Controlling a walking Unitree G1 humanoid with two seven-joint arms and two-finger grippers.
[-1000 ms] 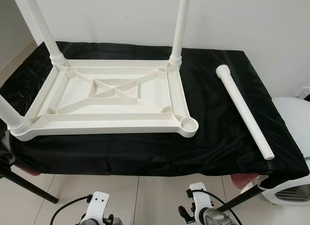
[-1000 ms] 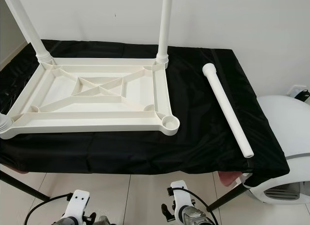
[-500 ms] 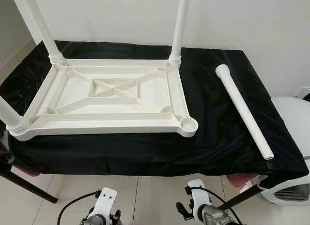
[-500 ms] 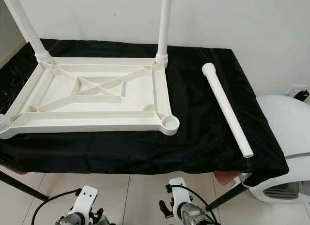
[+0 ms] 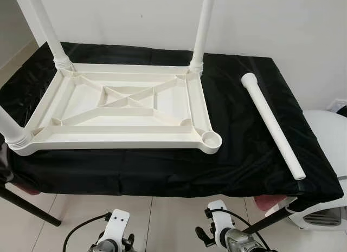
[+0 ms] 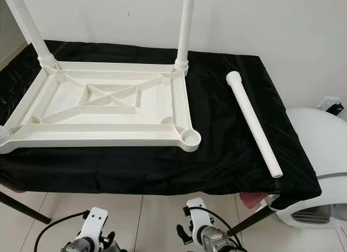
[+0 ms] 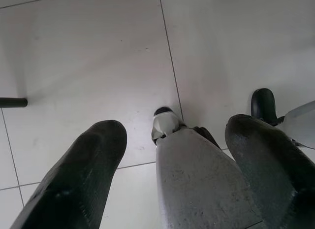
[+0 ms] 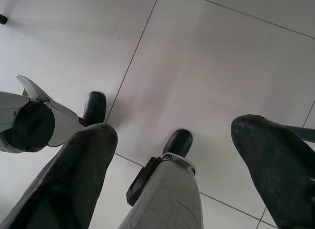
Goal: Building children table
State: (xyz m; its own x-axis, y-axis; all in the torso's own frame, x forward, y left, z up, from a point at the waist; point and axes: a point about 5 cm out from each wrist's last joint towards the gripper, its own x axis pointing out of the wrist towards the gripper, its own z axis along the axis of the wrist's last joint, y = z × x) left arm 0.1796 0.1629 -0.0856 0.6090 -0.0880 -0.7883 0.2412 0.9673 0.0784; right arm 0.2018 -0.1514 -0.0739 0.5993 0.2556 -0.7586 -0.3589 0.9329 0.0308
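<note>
Your upturned white tabletop (image 5: 119, 111) lies on the black-draped work table (image 5: 238, 154), three legs fitted; the near-right socket (image 5: 211, 138) is bare. The loose leg (image 5: 272, 123) lies well apart to its right. Your left gripper (image 7: 172, 175) and right gripper (image 8: 182, 170) hang low over floor tiles (image 8: 221, 66), fingers spread, gripping nothing.

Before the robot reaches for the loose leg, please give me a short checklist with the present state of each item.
1. Loose leg lies free on the black cloth, nothing on it: ok.
2. Near right socket of the upturned tabletop is empty: ok.
3. The other three legs stand in their sockets: ok; whether tight, cannot tell.
4. Left hand open, holds nothing: ok.
5. Right hand open, holds nothing: ok.
6. Both hands hang low over the floor, not raised to the leg: not ok.
</note>
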